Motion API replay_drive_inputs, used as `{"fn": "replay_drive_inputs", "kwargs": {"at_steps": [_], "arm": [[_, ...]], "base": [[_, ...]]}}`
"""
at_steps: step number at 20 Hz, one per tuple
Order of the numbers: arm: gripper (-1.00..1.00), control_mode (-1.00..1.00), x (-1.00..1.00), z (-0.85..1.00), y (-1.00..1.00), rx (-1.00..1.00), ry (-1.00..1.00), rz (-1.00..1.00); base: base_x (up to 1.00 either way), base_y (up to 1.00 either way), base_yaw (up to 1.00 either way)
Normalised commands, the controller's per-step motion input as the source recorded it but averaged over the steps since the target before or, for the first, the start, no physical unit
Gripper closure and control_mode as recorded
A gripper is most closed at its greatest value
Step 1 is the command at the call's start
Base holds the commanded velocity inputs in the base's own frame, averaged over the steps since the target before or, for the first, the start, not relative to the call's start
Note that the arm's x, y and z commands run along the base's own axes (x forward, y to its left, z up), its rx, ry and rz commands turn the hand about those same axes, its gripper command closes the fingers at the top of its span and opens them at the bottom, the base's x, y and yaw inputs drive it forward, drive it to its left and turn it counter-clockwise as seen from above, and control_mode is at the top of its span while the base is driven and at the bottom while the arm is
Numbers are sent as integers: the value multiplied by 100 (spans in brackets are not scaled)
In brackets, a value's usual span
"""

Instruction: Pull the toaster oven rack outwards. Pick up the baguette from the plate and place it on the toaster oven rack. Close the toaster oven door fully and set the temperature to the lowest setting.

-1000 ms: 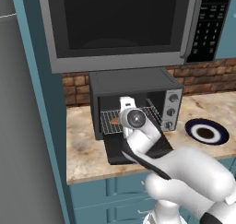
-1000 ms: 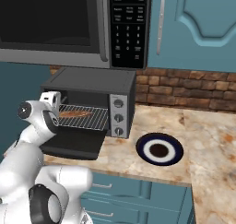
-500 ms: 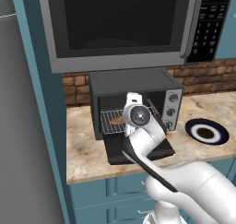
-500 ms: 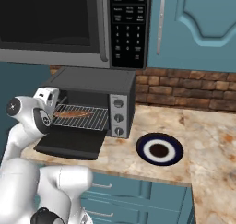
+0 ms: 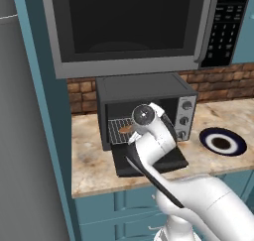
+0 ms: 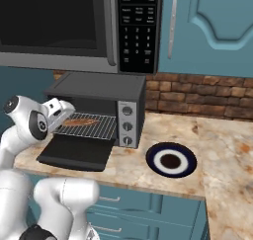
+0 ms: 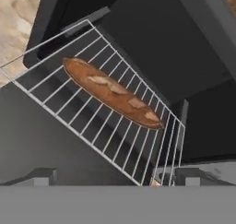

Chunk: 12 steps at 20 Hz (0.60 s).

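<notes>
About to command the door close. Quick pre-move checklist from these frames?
1. baguette lying on the toaster oven rack: ok.
2. gripper open, holding nothing: ok.
3. Rack pushed back in so the door can shut: not ok, it sticks out over the toaster oven door.
4. Door down flat and nothing lying on it: ok.
5. Gripper clear of the door's swing: not ok, it is in the door's path.
6. plate with nothing on it, away from the toaster oven: ok.
</notes>
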Motion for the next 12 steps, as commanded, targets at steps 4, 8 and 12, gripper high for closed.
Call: {"fn": "replay_drive_inputs", "kwargs": {"at_steps": [4,8,12], "arm": [[-100,-100,44,-6,-47,11,51,-28],[-100,-100,28,-41,-40,17,58,-30],[-100,-100,6,-44,-46,33,37,-32]], "base": [[0,0,0],[0,0,0],[0,0,0]]}}
